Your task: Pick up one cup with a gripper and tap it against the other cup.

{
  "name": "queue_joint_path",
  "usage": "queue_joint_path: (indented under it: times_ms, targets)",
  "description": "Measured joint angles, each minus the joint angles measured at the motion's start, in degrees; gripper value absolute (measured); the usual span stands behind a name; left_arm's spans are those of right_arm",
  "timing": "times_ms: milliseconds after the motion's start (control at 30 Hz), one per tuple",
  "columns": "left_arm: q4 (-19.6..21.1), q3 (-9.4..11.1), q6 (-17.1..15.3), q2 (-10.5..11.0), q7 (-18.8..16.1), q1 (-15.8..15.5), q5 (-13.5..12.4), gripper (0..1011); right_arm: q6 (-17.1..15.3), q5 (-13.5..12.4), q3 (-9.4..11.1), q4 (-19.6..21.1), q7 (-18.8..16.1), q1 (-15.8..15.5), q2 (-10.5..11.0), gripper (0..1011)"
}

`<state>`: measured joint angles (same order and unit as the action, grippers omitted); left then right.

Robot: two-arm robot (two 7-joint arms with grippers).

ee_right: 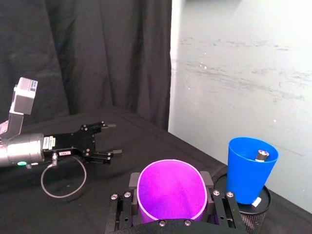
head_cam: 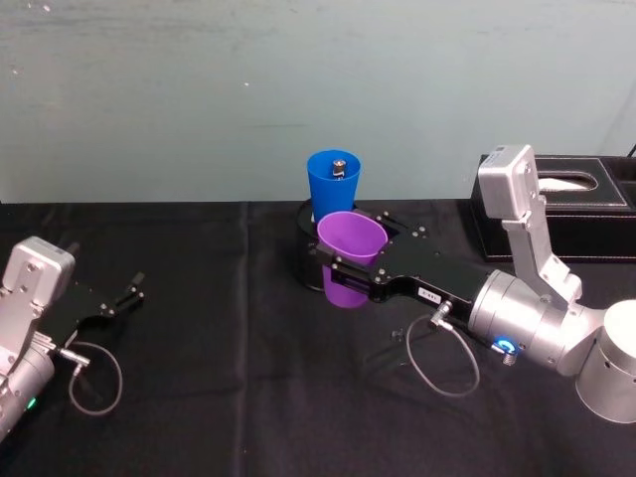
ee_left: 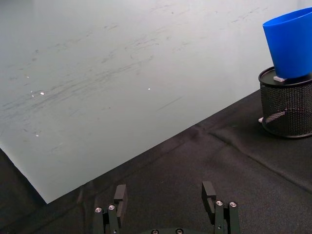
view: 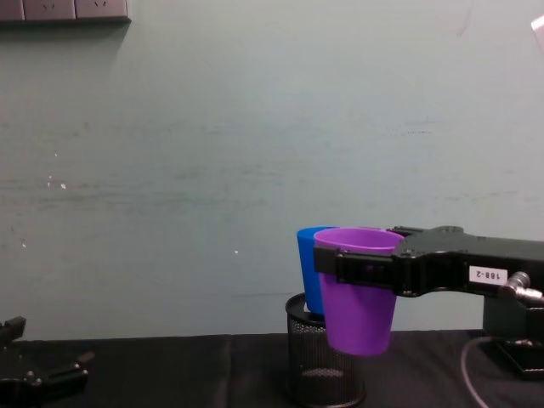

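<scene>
My right gripper (head_cam: pixel 348 268) is shut on the purple cup (head_cam: pixel 350 256), its flat jaws clamped on either side just below the rim (ee_right: pixel 170 191). The purple cup (view: pixel 357 289) hangs upright above the table. Just behind it the blue cup (head_cam: pixel 333 183) stands leaning slightly on top of a black wire-mesh holder (view: pixel 320 367). In the right wrist view a small gap shows between the purple cup and the blue cup (ee_right: pixel 249 168). My left gripper (head_cam: pixel 124 296) rests open at the table's left side, far from both cups, and its fingers (ee_left: pixel 120 196) hold nothing.
A small metal-capped object (head_cam: pixel 339 166) sits inside the blue cup. A black tissue box (head_cam: pixel 586 204) stands at the back right, behind my right arm. Black cloth (head_cam: pixel 229 378) covers the table, and a pale wall (head_cam: pixel 199 89) runs close behind the cups.
</scene>
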<state>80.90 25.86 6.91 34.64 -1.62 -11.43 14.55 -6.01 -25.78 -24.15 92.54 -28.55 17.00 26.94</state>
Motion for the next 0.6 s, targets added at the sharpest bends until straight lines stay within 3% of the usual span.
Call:
queue_joint_path:
  times_ms: [300, 600]
  targets:
    - [0.00, 0.00, 0.00, 0.00, 0.00, 0.00, 0.00, 1000, 1.17, -2.00, -0.29, -4.46, -0.06, 1.66, -1.27, 741]
    - [0.00, 0.00, 0.00, 0.00, 0.00, 0.00, 0.00, 1000, 3.54, -1.14, -1.08, -11.28, 0.70, 4.98, -3.80, 741]
